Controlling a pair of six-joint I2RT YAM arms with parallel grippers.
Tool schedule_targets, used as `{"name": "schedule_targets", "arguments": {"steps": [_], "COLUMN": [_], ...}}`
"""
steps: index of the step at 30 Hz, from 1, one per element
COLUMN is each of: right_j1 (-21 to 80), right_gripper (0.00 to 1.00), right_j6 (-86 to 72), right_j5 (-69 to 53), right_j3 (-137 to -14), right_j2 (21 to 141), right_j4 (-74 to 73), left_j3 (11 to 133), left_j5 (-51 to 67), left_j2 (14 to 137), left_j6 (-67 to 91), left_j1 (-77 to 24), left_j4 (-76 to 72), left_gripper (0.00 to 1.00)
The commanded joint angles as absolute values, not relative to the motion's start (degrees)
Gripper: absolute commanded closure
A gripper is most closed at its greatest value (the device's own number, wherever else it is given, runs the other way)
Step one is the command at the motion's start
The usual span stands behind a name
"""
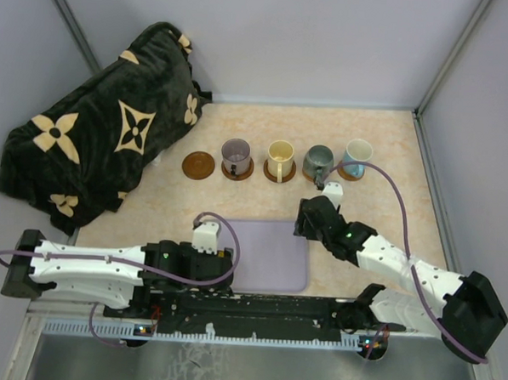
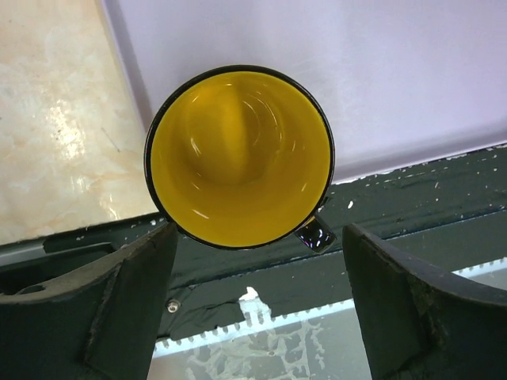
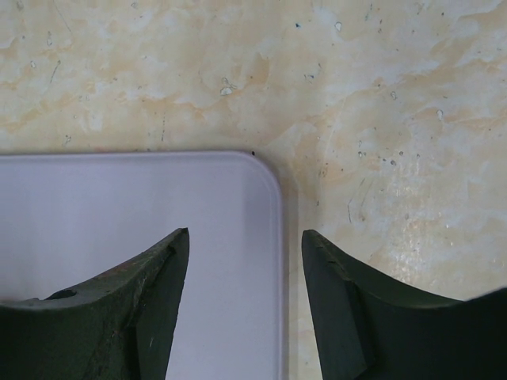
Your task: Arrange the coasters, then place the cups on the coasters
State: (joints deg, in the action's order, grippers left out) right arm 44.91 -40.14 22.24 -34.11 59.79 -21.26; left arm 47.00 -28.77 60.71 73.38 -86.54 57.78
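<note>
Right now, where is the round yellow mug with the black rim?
In the left wrist view, the yellow mug stands at the near-left corner of the lavender tray, beside the dark base rail, just ahead of the open fingers of the left gripper.

Pale grey walls (image 1: 330, 41) enclose a beige marbled worktop (image 1: 393, 138); a black flower-patterned blanket (image 1: 103, 139) fills the upper left.

At ten o'clock on the beige marbled tabletop (image 1: 384, 137), slumped against the left wall: black plush blanket (image 1: 103, 148) with cream flower motifs. At six o'clock, lying flat: lavender rectangular tray (image 1: 272, 259), corners rounded. Further toward six, black rail (image 1: 256, 309) edged with a white toothed strip. Plain grey walls (image 1: 330, 41) around.
</note>
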Motion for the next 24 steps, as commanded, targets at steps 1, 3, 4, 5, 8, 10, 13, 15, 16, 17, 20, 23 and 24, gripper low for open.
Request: {"name": "schedule_targets", "arguments": {"steps": [1,3,4,5,8,10,13,15,16,17,20,23,24], "right_j1": [45.35,45.35,45.35,45.35,45.35,45.35,45.41,45.35,45.35,45.35,45.36,45.42,45.36], "right_gripper": [0.4,0.41,0.41,0.41,0.41,0.41,0.41,0.41,0.41,0.41,0.41,0.41,0.41], "right_j6": [-40.18,-40.19,-40.19,-40.17,-40.17,-40.25,-40.34,-40.34,-40.34,-40.42,-40.67,-41.1,-41.17], "right_j5": [21.8,21.62,21.6,21.62,21.58,21.62,21.83,21.9,21.9,21.92,22.0,22.0,21.97], "right_j3": [-33.76,-33.67,-33.54,-33.43,-33.11,-32.87,-32.7,-32.85,-32.87,-32.82,-32.81,-32.71,-32.77], "right_j2": [58.12,58.01,57.93,57.79,57.41,57.24,57.04,57.0,57.01,56.99,56.87,56.84,56.86], "right_j4": [-18.86,-18.69,-18.65,-18.56,-18.35,-18.29,-18.34,-18.45,-18.6,-18.66,-18.65,-18.69,-18.64], "left_j3": [46.15,45.9,45.65,45.36,44.0,42.97,42.15,42.3,42.37,42.52,42.3,41.84,41.67], "left_j5": [-27.42,-27.22,-27.03,-26.8,-26.39,-26.69,-27.68,-28.23,-28.4,-28.51,-28.51,-28.22,-28.15], "left_j2": [63.5,64.47,64.85,65.15,65.59,65.48,65.48,65.48,65.4,65.39,64.99,64.27,64.06], "left_j6": [71.83,71.84,71.94,72.29,73.19,74.47,75.74,76.14,76.43,76.6,77.03,77.28,77.34], "left_j1": [-87.01,-87.01,-87.01,-87.01,-87.01,-87.01,-87.01,-86.97,-87.01,-87.01,-87.01,-87.01,-87.01], "left_j4": [52.31,52.0,51.89,51.79,51.54,51.54,52.2,53.18,53.65,53.97,54.78,54.93,54.93], "left_gripper": [0.09,0.08,0.08,0.07,0.07,0.06,0.06,0.07,0.09,0.11,0.26,0.45,0.46]}}
